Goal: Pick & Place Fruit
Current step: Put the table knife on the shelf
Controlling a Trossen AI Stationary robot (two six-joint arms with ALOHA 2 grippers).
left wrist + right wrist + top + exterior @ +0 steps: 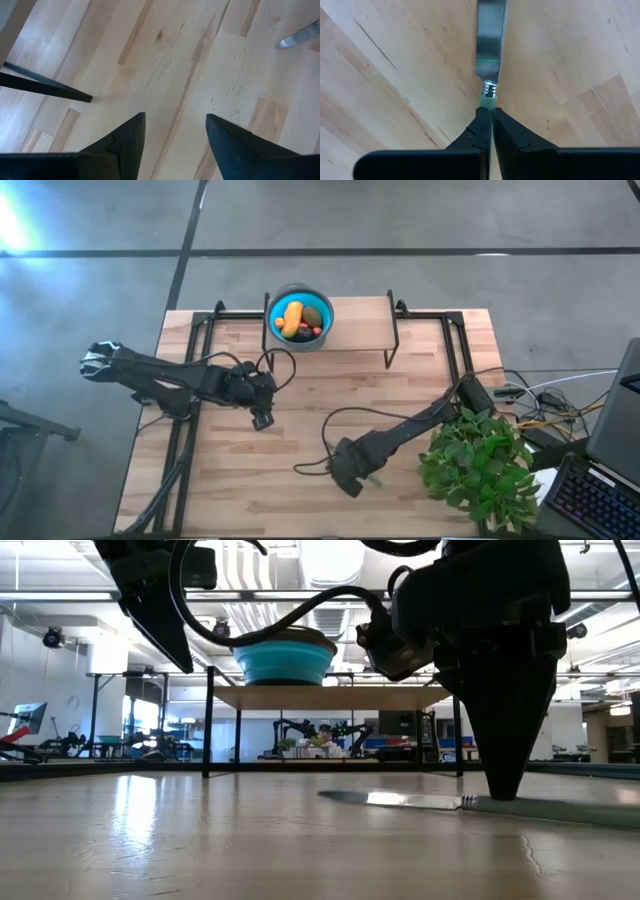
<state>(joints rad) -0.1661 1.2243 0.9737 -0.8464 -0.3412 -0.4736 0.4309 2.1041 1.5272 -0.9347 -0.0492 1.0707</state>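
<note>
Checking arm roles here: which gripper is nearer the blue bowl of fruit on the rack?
Left. The left gripper hangs open just in front of the rack, slightly left of the blue bowl. The right gripper is farther toward the table's front, shut on the knife.

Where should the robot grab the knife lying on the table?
By the green handle, coming straight down from above. The knife lies flat on the table, so the thin blade gives little to pinch, while the thicker handle fits between the fingers. The right tool is already shut on the handle just behind the blade.
</note>
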